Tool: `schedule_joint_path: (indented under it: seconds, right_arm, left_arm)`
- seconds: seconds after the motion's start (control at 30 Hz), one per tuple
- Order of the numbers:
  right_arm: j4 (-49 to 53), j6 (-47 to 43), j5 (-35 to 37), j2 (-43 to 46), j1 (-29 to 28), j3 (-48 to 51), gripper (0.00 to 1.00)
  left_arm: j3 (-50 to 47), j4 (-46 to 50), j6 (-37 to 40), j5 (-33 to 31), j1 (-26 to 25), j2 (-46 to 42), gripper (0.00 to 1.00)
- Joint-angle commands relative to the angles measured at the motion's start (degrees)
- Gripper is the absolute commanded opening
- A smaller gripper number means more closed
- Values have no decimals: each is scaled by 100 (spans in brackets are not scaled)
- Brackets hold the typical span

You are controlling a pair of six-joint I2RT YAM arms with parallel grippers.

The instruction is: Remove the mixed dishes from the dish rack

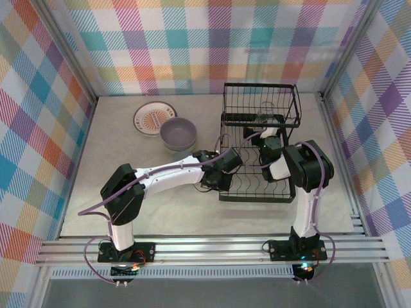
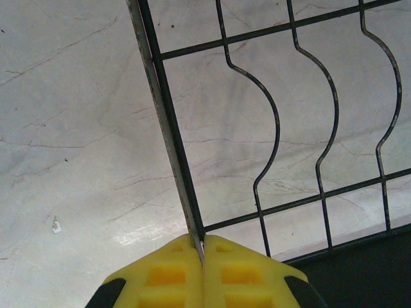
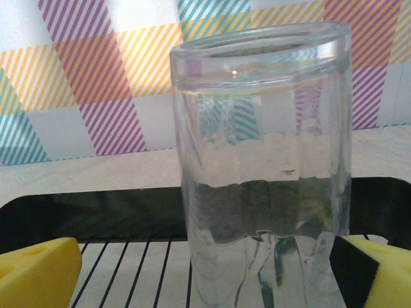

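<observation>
Pinches a rim wire of the black wire two-tier dish rack between the shut yellow pads of the left gripper. Spreads the right gripper wide, a pad on either side of the clear bluish glass tumbler, upright on the rack's lower tier. Finds the white plate with orange sunburst and the lavender bowl side by side on the pale table, left of the rack.
</observation>
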State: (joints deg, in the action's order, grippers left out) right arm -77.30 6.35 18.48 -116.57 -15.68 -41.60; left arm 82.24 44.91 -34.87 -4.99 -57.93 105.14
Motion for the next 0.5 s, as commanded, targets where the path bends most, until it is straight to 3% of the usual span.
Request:
schedule_joint_path:
  seconds: [0.0,0.27,0.47]
  right_arm:
    - [-330,-138,146,-48,57,-298,100]
    - [-330,-14,177,-212,153,-496,93]
    - [-330,-105,207,-316,169,-643,97]
  left_arm:
    - [235,44,399,365,-27,-454,0]
    - [210,19,400,411,-25,-499,0]
    - [154,-6,371,395,-25,-530,0]
